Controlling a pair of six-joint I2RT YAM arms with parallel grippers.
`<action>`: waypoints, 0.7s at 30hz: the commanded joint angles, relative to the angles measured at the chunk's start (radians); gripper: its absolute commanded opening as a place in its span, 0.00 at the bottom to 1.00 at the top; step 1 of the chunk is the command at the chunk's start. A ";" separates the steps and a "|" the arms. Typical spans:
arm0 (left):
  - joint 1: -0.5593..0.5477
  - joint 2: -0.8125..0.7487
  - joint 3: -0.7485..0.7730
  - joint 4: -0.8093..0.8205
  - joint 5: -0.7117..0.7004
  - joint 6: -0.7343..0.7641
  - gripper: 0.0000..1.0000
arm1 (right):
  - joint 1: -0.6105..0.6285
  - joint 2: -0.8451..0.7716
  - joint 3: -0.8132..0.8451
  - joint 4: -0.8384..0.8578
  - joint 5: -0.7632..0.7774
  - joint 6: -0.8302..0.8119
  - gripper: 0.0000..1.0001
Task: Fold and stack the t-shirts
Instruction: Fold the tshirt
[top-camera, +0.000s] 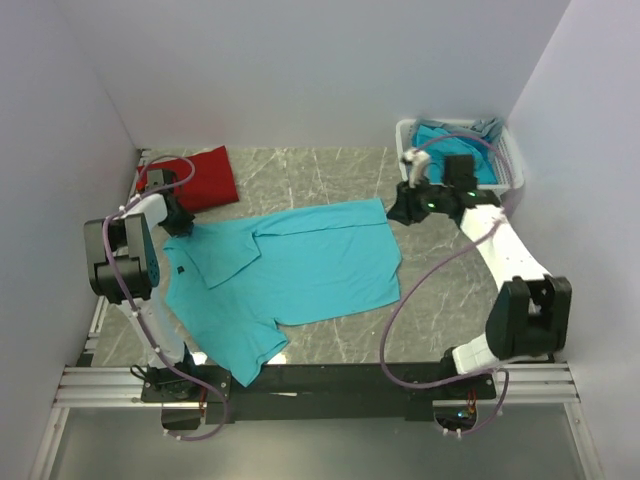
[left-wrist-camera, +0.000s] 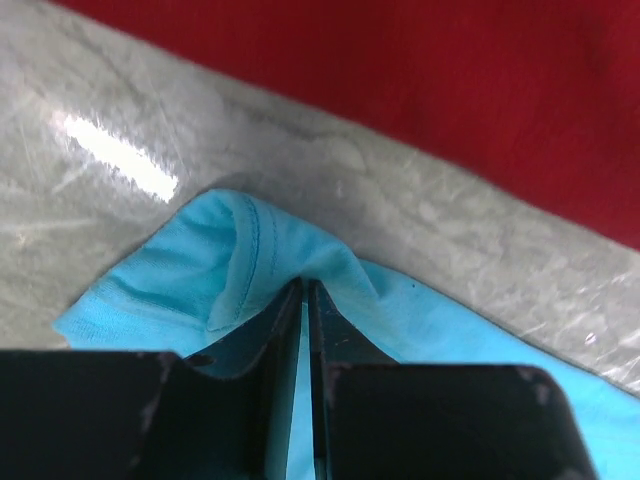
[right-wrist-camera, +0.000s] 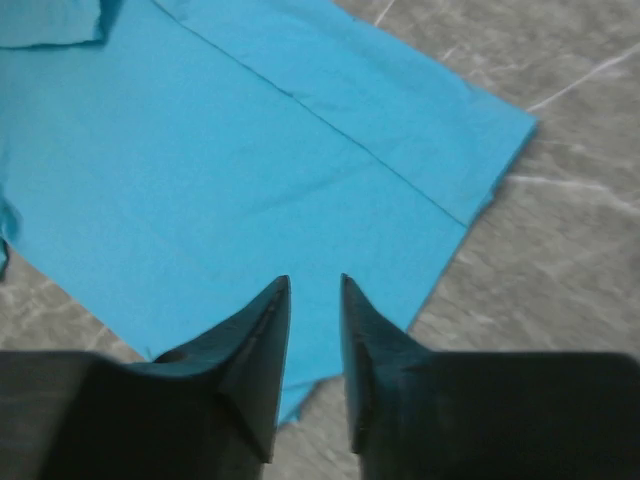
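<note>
A turquoise t-shirt (top-camera: 300, 265) lies spread on the marble table, its far edge folded over, with a small dark mark (top-camera: 181, 268) near its left side. My left gripper (top-camera: 180, 222) is shut on a bunched fold of this shirt (left-wrist-camera: 250, 250) at its far left corner, the cloth pinched at the fingertips (left-wrist-camera: 303, 288). A folded red t-shirt (top-camera: 195, 175) lies just beyond; it fills the top of the left wrist view (left-wrist-camera: 450, 80). My right gripper (top-camera: 405, 210) hovers open and empty (right-wrist-camera: 314, 282) over the shirt's right corner (right-wrist-camera: 250, 150).
A white slatted basket (top-camera: 407, 135) at the far right corner holds more turquoise cloth (top-camera: 450, 140). Grey walls close in left, back and right. Bare marble table (top-camera: 450, 290) shows right of the shirt. A black rail (top-camera: 320, 380) runs along the near edge.
</note>
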 joint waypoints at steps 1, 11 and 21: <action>0.009 0.075 -0.005 -0.034 -0.038 0.019 0.15 | 0.125 0.128 0.137 -0.011 0.301 -0.010 0.30; 0.015 0.066 -0.007 -0.032 -0.047 0.048 0.15 | 0.231 0.713 0.720 -0.258 0.614 -0.085 0.06; 0.021 0.057 -0.005 -0.030 -0.024 0.061 0.15 | 0.263 0.865 0.780 -0.329 0.740 -0.174 0.05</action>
